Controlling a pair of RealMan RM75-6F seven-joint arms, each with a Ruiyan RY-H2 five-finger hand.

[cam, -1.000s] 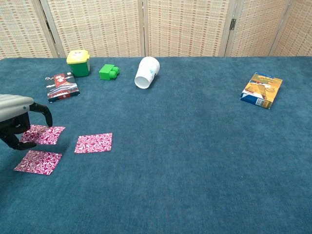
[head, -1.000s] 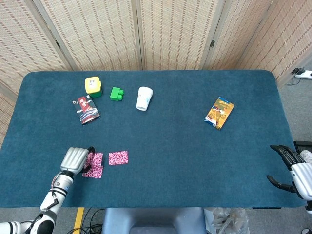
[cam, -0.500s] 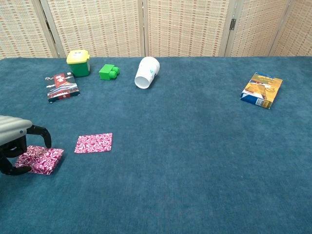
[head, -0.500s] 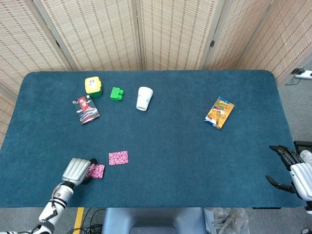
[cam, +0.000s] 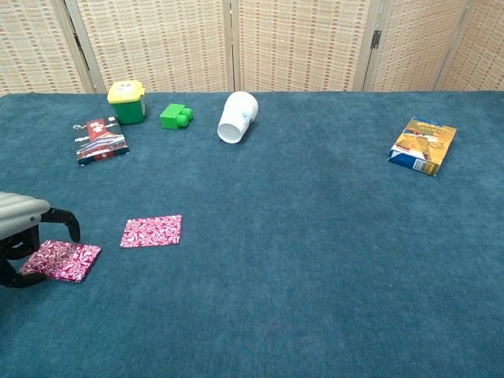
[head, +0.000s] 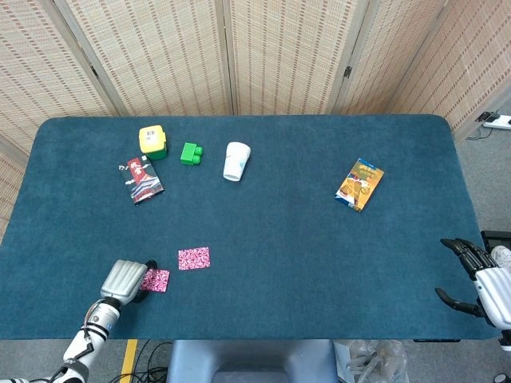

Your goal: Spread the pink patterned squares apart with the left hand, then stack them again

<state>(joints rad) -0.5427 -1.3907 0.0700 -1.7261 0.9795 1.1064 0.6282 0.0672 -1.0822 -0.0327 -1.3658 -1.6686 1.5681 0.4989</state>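
The table (cam: 331, 260) is covered in a dark teal, short-napped felt. On its near left part lie the pink patterned squares, thin flat pieces with a busy pink-and-white print: one lone square (cam: 151, 231) lies flat and free, and just to its left is the stacked square (cam: 61, 261), whose left edge sits under the left hand (cam: 22, 236). That hand, with a ribbed silver back and black fingers (cam: 69, 223), curls down over the stack's edge with fingertips at the cloth (whether it truly pinches the squares or only rests on them cannot be told, and how many layers lie there is hidden). The right hand (head: 479, 279), cut off by the frame at the table's near right corner, holds nothing, its dark fingers apart. Farther back lie a tipped white paper cup (cam: 237, 116), a green block (cam: 176, 116), a yellow-lidded green tub (cam: 127, 101), a glossy red packet (cam: 100, 140) and an orange snack box (cam: 424, 145).
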